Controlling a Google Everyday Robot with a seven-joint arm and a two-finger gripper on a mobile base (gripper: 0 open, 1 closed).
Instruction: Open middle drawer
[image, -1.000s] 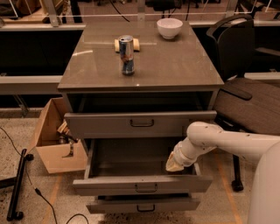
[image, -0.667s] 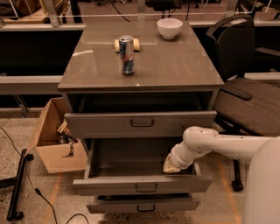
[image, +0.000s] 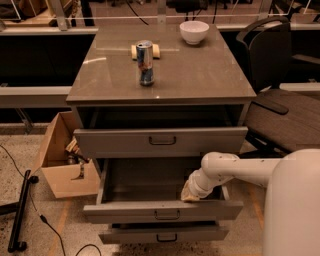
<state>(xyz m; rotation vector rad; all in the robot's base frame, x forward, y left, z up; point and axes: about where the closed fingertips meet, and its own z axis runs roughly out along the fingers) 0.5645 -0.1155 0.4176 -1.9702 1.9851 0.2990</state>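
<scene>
The middle drawer (image: 162, 212) stood well open in the lower centre of the frame. Its flat grey-brown front jutted further forward than the drawers above and below it, and its small dark handle (image: 167, 215) sat at the middle of the front. Its dark inside lay open to view.

The gripper (image: 191, 194) was down inside that drawer, right of centre, close against the back of the drawer front. From where I stood I could not tell whether it was open or closed. The white arm (image: 235, 170) reached in from the right, bent down at the wrist, and led back to the robot's pale body (image: 295, 210) in the lower right corner.

The top drawer (image: 161, 141) stood partly open just above, with a dark gap behind its front. The bottom drawer (image: 165, 234) showed only a little below the middle one.

On the table (image: 210, 75) above the drawers stood an upright drink can (image: 145, 62), left of centre. A small yellowish thing (image: 134, 50) lay just behind it. A white bowl (image: 194, 31) sat near the far edge, well apart from the can.

An open cardboard box (image: 62, 160) stood on the floor left of the drawers, with odds and ends inside it. Further left lay a black pole (image: 20, 210) and a thin cable (image: 47, 225). A dark chair (image: 280, 75) stood on the right of the frame, beside the table.
</scene>
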